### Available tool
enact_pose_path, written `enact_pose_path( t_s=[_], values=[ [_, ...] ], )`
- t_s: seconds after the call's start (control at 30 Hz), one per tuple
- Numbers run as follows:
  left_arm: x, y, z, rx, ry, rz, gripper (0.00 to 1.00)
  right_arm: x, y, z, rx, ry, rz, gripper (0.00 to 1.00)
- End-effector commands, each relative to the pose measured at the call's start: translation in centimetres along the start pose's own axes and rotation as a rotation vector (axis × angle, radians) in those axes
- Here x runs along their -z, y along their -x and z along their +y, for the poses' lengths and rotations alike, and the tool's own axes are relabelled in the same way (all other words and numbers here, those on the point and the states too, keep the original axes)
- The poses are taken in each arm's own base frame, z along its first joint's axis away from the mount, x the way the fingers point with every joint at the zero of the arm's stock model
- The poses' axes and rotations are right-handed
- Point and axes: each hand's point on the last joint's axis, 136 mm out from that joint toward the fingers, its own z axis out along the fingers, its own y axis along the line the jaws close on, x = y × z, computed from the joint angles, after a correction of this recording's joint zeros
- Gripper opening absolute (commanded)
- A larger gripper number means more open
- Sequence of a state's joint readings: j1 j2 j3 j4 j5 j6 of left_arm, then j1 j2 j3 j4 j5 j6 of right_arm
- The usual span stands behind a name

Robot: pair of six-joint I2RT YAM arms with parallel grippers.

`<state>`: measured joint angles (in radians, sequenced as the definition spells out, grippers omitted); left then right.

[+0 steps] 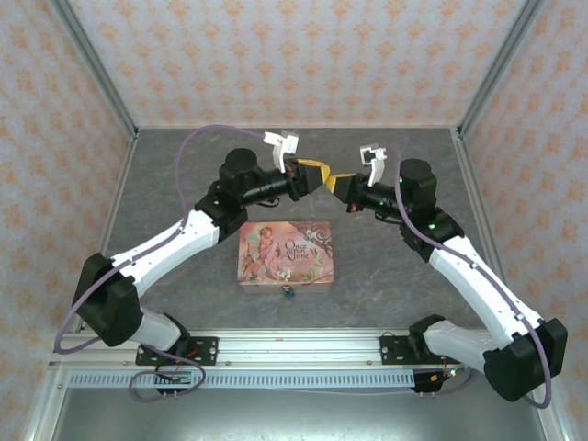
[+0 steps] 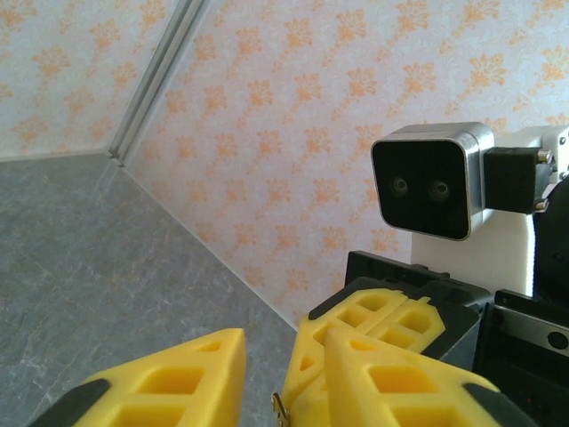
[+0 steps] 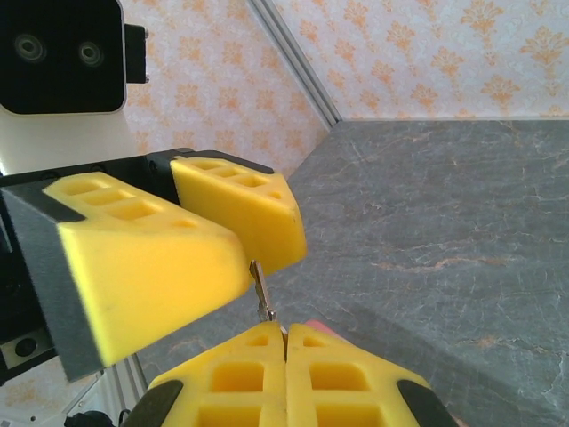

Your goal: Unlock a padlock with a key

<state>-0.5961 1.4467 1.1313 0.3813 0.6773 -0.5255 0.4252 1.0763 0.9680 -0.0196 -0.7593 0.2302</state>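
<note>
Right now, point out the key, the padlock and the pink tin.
key (image 3: pixel 263 292): right wrist view, bare shaft
padlock (image 1: pixel 288 292): top external view, body
pink tin (image 1: pixel 287 255): top external view, lid middle

The padlock (image 1: pixel 288 292) is a tiny dark blue-green lock that hangs on the clasp at the middle of the pink tin's near side. The key (image 3: pixel 263 294), small and silver, stands upright, pinched in the right end effector (image 3: pixel 284 342).
</note>
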Motion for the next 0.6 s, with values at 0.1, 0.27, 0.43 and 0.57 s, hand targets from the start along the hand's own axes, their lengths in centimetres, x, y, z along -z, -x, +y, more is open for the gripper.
enact_pose_path(
  t_s=[0.1,0.27,0.43,0.57],
  values=[
    [-0.2,1.5,-2.0,-0.028,-0.059,-0.026,0.08,0.1,2.1,1.6,0.025,0.046,-0.05,0.0],
    [0.1,1.8,-2.1,-0.042,-0.045,-0.036,0.0,0.2,1.8,1.4,0.022,0.034,-0.043,0.15],
    [0.4,2.0,-2.2,-0.051,-0.04,-0.04,0.0,0.0,1.7,2.3,0.021,0.096,-0.044,0.3],
    [0.6,2.0,-2.4,-0.053,-0.042,-0.043,0.0,-0.4,1.7,2.5,0.01,0.127,-0.034,0.32]
  ],
)
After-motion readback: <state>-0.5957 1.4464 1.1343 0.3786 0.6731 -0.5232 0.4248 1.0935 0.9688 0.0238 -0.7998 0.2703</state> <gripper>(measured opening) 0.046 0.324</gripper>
